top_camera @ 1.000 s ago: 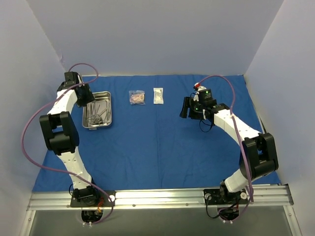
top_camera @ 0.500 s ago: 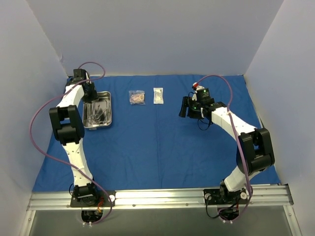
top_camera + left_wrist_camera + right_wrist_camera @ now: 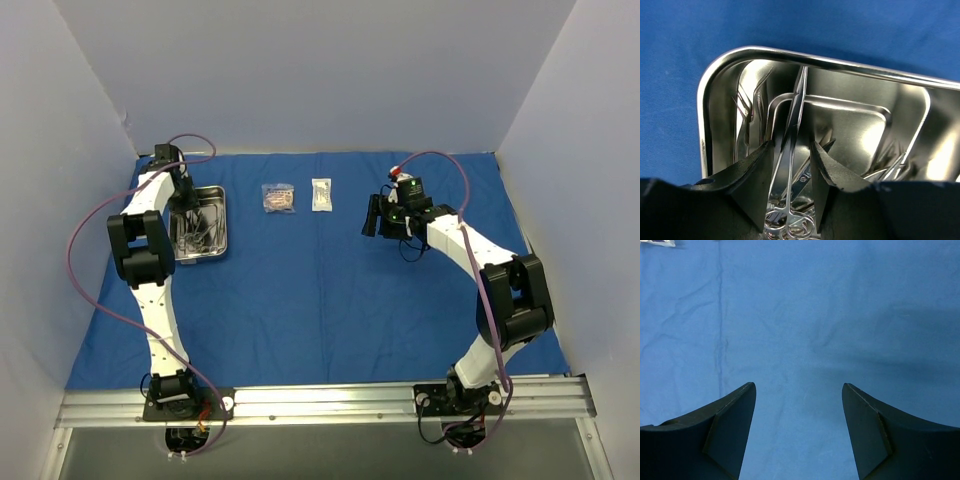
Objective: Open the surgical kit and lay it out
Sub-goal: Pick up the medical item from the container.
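One silver scissor-like instrument (image 3: 798, 97) lies in the small rectangular steel tray (image 3: 840, 63) between the left gripper's (image 3: 791, 145) narrowly spread jaws, unpinched, long axis pointing straight ahead; the right gripper (image 3: 798, 386) gapes well apart from it.

I think this is a robotics laboratory, more exactly a small test cell. Plain pale panels (image 3: 320, 80) close the work area at the back and on both sides. An aluminium rail (image 3: 330, 400) runs along the near edge of the desk. Two white-and-black robot arms are bolted to it, the left arm (image 3: 160, 310) and the right arm (image 3: 450, 240), with purple cables (image 3: 435, 154) looping over them. A blue surgical cloth (image 3: 330, 290) covers the desk. On it lie a steel tray (image 3: 840, 62) holding silver scissor-like instruments (image 3: 792, 125), a small clear packet (image 3: 278, 197) and a second packet (image 3: 321, 194), set out in a row.
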Motion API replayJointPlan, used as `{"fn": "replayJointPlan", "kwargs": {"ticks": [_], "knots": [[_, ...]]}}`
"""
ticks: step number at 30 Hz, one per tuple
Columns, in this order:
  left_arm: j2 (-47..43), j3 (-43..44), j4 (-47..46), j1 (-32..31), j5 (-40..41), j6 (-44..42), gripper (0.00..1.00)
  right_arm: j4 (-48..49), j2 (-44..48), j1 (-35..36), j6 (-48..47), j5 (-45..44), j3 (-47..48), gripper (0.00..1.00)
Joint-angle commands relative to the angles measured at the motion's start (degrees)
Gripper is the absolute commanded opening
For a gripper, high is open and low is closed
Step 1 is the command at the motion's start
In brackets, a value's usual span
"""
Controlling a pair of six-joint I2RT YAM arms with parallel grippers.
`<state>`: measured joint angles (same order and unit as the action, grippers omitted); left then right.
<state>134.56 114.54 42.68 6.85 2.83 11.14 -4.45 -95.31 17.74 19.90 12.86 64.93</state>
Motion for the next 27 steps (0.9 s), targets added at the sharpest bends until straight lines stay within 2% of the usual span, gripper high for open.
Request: {"fn": "replayJointPlan", "kwargs": {"ticks": [1,6,21,25,27], "knots": [[1.14,3.49,1.71,0.18,1.30,-1.38,0.44,0.23,-0.23,0.72,0.49,-0.29,2.05,0.65],[2.02,4.02,3.03,0.27,1.04,-1.56,0.43,0.23,0.03,1.07,0.67,-0.38,1.87,0.65],[-4.66,3.50,4.43,0.27,-0.72,-0.59,0.45,0.67,1.26,2.21,1.28,-0.73,1.17,0.65],[-5.62,0.78,5.05,0.18,-0.98,0.20,0.43,1.19,1.26,2.48,1.46,-0.82,0.90,0.65],[-5.89,-0.28,4.79,0.09,-1.33,0.38,0.38,1.28,1.35,2.65,1.46,-0.82,0.73,0.65]]}}
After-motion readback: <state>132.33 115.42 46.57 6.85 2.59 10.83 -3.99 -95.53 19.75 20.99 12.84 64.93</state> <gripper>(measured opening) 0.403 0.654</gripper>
